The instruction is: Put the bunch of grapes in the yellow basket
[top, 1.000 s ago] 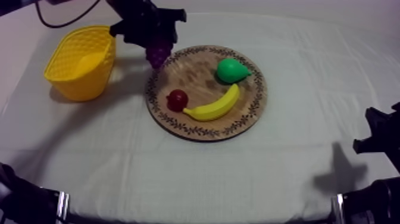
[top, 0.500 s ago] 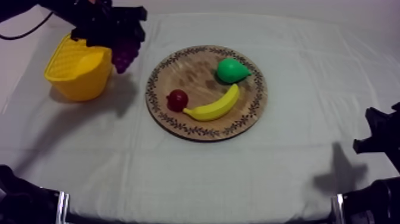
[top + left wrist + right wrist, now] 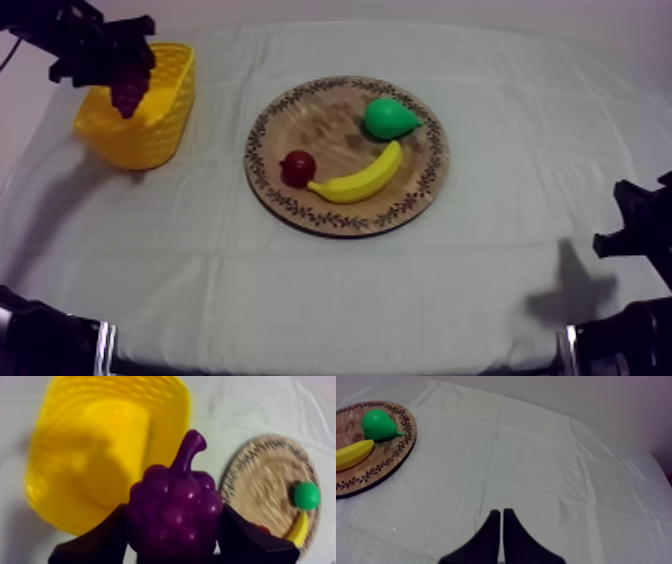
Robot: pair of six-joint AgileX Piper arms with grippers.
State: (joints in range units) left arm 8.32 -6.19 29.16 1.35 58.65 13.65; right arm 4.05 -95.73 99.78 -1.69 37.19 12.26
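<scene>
My left gripper (image 3: 118, 70) hangs over the yellow basket (image 3: 150, 130) at the table's far left, shut on the purple bunch of grapes (image 3: 129, 88). In the left wrist view the grapes (image 3: 175, 511) sit between my black fingers (image 3: 95, 543), with the yellow basket (image 3: 90, 461) beneath and behind them. The round wooden board (image 3: 300, 120) lies mid-table. My right gripper (image 3: 502, 521) is shut, a narrow wedge above bare cloth, and rests low at the right edge (image 3: 640, 235).
On the board lie a green pear (image 3: 388, 118), a banana (image 3: 360, 178) and a small red fruit (image 3: 297, 167). The pear (image 3: 378, 424) and banana (image 3: 353, 453) also lie on the board (image 3: 396, 451) in the right wrist view.
My left gripper has carried the grapes leftward from the board's rim, past the basket's right wall, to above the basket. The right arm has not moved.
</scene>
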